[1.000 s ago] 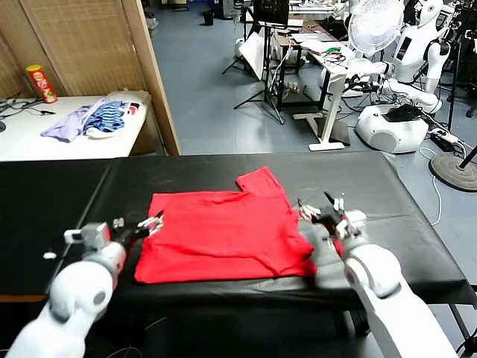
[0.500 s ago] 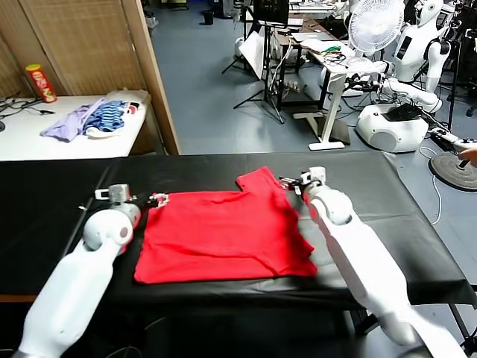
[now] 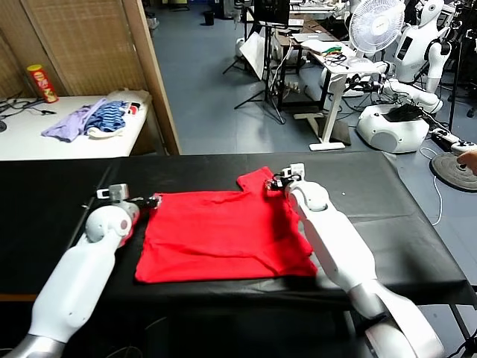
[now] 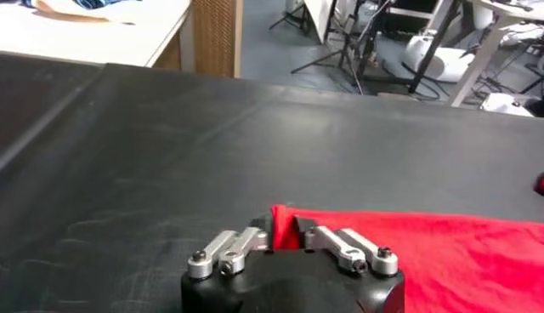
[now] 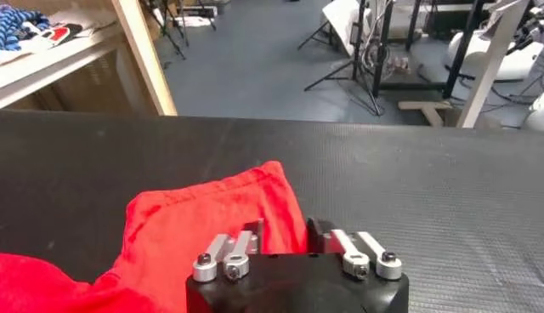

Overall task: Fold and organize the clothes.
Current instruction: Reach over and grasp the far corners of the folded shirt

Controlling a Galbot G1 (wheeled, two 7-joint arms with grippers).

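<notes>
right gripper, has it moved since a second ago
Yes. The right gripper has gone from the table's near side, beside the red T-shirt's right edge, toward the far edge, and is now closing on the shirt's far sleeve.

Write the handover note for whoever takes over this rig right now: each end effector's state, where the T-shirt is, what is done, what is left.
Left end effector: closing on the T-shirt's far left corner.
Right end effector: closing on the shirt at its far right, by the sleeve.
T-shirt: spread flat on the black table, one sleeve sticking out at the far edge; no print showing.
Done: both grippers brought to the far corners.
Left: probably lift and bring the far edge toward the near edge, then finish folding and tidy. No fold toward the near edge is made yet.
</notes>
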